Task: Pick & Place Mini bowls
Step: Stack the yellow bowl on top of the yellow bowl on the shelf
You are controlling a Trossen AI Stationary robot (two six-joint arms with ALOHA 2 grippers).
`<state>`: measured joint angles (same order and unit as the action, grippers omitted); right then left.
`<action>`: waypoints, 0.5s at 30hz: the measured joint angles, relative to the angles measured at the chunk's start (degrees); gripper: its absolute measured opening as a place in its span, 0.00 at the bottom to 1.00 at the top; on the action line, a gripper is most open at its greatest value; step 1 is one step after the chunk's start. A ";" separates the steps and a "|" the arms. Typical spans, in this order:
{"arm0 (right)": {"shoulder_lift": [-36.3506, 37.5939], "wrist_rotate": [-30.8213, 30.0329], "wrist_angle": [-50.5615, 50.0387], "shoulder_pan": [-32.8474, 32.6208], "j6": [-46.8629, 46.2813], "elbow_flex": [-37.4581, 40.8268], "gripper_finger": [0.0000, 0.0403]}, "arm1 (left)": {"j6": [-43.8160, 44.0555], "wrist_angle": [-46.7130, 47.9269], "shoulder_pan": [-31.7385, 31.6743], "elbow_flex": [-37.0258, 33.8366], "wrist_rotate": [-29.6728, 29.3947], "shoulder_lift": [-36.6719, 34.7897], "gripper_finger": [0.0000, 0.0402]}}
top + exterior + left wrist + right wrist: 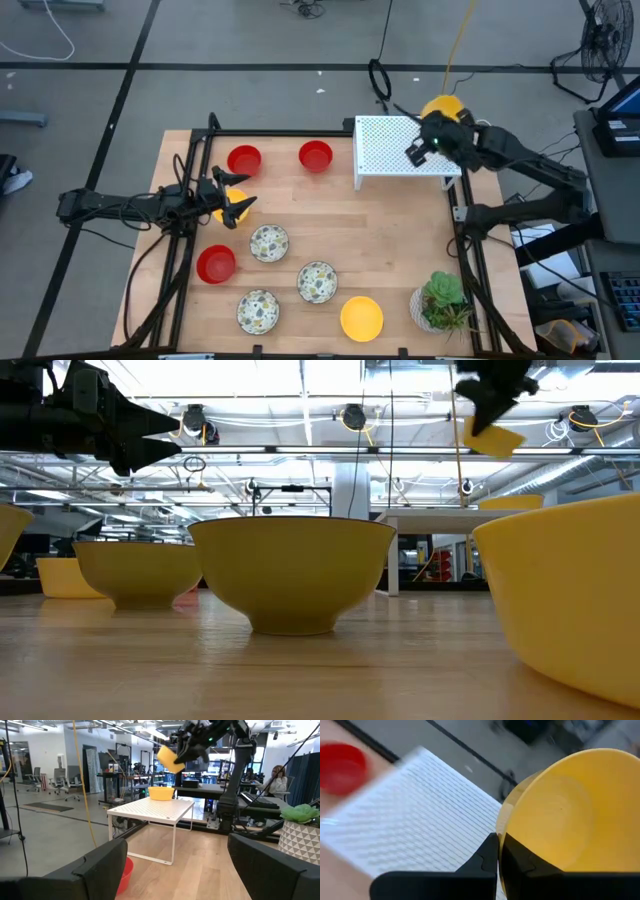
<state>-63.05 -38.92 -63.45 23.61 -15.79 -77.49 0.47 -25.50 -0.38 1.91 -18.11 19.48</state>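
Note:
My right gripper (428,140) is shut on a yellow mini bowl (443,107) above the far right corner of the white perforated rack (395,150). The left wrist view shows that bowl (169,759) tilted in the air, with a second yellow bowl (161,793) standing on the rack top below it. My left gripper (236,203) is open and hangs over the table's left part, above another yellow bowl (227,209) that it partly hides. Nothing lies between its fingers (102,867). My right gripper pinches the yellow bowl by its rim (501,834), one finger (522,862) inside the bowl and the other outside. The bowl is lifted clear of the rack and tilted, as the low view shows (494,438).
On the table stand red bowls (244,160) (315,155) (216,264), speckled bowls (268,242) (317,281) (258,311) and a yellow bowl (361,318). A white pot with a green plant (440,303) stands at the near right corner. A dark frame (190,230) borders the table.

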 joint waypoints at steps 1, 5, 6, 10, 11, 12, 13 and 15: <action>-0.39 -0.02 -1.23 1.81 -0.66 0.00 0.00 | 0.00 0.00 0.00 0.00 0.02 0.00 0.87; -2.80 0.01 -3.95 8.93 -1.47 0.07 0.00 | -0.02 0.01 -0.01 0.00 0.01 0.00 0.87; -3.43 -0.02 -4.05 10.50 -1.31 0.05 0.00 | 0.00 0.00 0.00 -0.02 0.00 0.00 0.87; -6.67 0.43 -4.12 15.63 -0.40 0.07 0.00 | 0.00 0.01 0.00 -0.02 0.01 0.00 0.87; -7.51 1.39 -4.12 16.58 0.08 0.07 0.00 | 0.00 0.00 0.00 0.00 0.01 -0.02 0.87; -8.44 2.84 -4.12 17.60 0.39 0.07 0.00 | -0.02 0.00 -0.02 -0.02 0.01 -0.02 0.87; -9.35 4.19 -4.11 18.45 0.87 0.05 0.00 | -0.01 0.02 -0.01 -0.01 0.00 0.00 0.87; -11.26 6.08 -4.10 19.73 2.23 0.07 0.00 | 0.00 0.00 0.00 0.00 0.00 -0.02 0.87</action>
<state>-74.31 -32.84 -67.55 43.34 -13.57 -77.43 0.47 -25.50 -0.39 1.91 -18.11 19.46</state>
